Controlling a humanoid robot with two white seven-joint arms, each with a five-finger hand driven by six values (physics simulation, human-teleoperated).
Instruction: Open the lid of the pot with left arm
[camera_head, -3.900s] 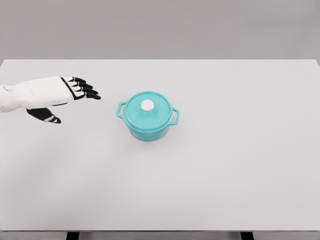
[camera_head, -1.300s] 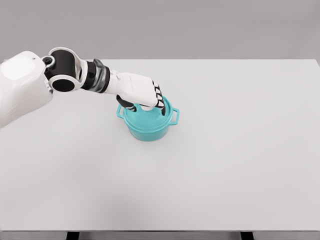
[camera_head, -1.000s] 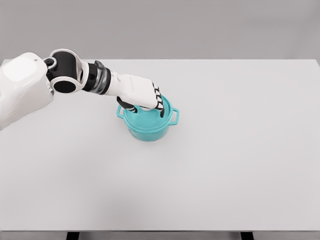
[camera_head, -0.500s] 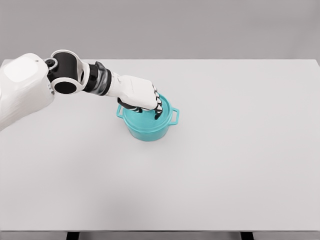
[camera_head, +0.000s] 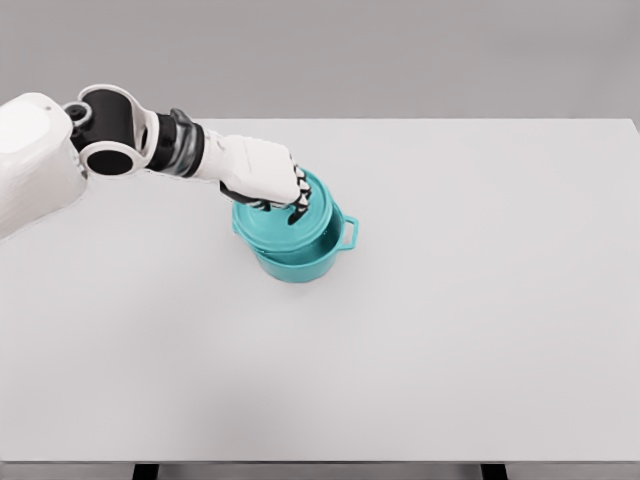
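Observation:
A teal pot (camera_head: 300, 262) with two side handles stands on the white table (camera_head: 450, 300), left of the middle. Its teal lid (camera_head: 292, 226) is raised off the rim and shifted up and left, tilted over the pot's opening. My left hand (camera_head: 280, 195) covers the lid's top from above, fingers curled down around the knob, which is hidden under the palm. The left arm reaches in from the upper left. The right arm is out of view.
The table's far edge (camera_head: 400, 120) runs behind the pot. Nothing else stands on the table.
My left hand reached the pot, closed on the lid's knob, and in the last half second lifted the lid up and to the left off the pot's rim.

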